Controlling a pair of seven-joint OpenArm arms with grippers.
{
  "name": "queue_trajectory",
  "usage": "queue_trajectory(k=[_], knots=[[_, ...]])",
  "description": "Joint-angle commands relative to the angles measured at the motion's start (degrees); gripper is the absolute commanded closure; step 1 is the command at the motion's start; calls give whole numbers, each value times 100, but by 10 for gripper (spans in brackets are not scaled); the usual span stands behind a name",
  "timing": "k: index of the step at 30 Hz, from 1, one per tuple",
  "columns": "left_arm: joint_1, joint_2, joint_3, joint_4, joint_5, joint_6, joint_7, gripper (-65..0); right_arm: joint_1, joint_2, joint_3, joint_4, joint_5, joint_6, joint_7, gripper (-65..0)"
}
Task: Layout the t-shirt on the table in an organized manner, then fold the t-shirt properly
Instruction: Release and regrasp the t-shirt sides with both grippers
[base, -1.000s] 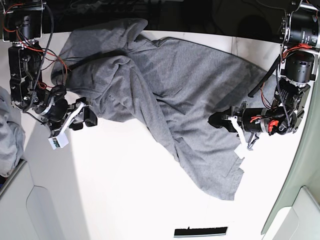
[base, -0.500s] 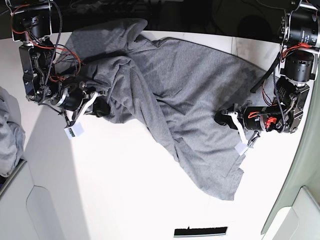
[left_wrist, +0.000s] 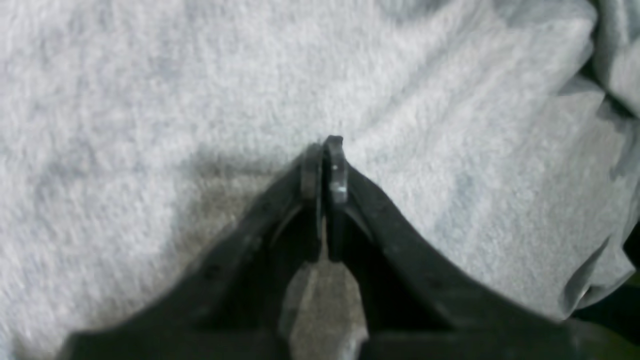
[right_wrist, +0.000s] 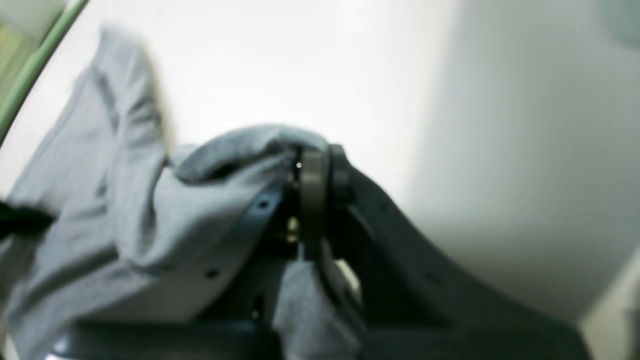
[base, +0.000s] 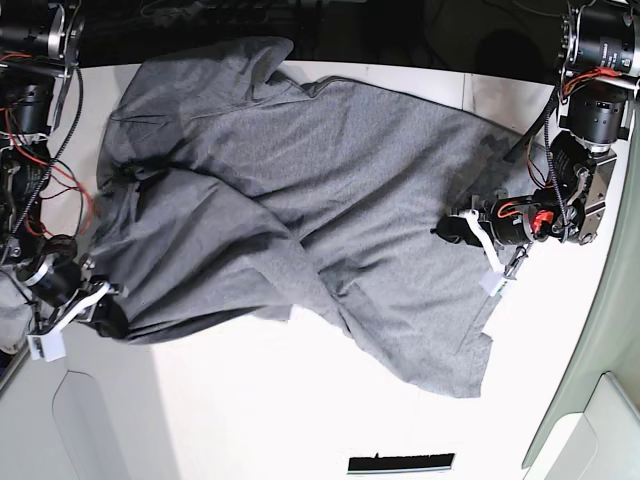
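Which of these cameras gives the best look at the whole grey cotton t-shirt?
The base view: the grey cotton t-shirt shows nearly whole, rumpled across the white table. The left wrist view shows only close-up fabric; the right wrist view shows a blurred fold pinched in closed jaws.

Both grippers (left_wrist: 325, 150) (right_wrist: 312, 160) apparently clamped shut

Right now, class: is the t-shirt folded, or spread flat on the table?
Neither: the t-shirt lies partly spread on the table, rumpled, one flap doubled over its lower side, and no neat fold shows.
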Motion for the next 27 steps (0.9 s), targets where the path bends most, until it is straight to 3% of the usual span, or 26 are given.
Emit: queue_trajectory(k=[1,5,8,9,10,13,16,22,24,27], knots=[[11,-61,11,15,249,55,240,-35,118,164,162,111,103,13,129,0],[28,-63,11,15,247,57,223,-35,87,291,625,109,101,15,107,0],[31,-61,11,15,205,55,223,-35,87,295,892,109,155,13,-52,-333],[31,-61,11,15,164,57,223,-35,87,295,938,109,225,13,-205,-401],[31,-61,11,15,131,55,223,-35,85,295,951,109,315,15,-378,-426],[28,-61,11,15,50,57,221,-35,31,264,953,109,595,15,-767,-425],[31,-66,11,15,66,57,225,-35,-199,195,951,109,931,17,-758,-424],[26,-107,11,15,203,57,129,-35,-765,-157,949,109,1032,24,-752,-422],[-9,-116,11,17,129,50,98,-35,-935,-254,935,109,1078,28,-748,-364],[-140,-111,11,52,-160,42,144,-35,-1082,-328,929,111,1309,61,-752,-131]])
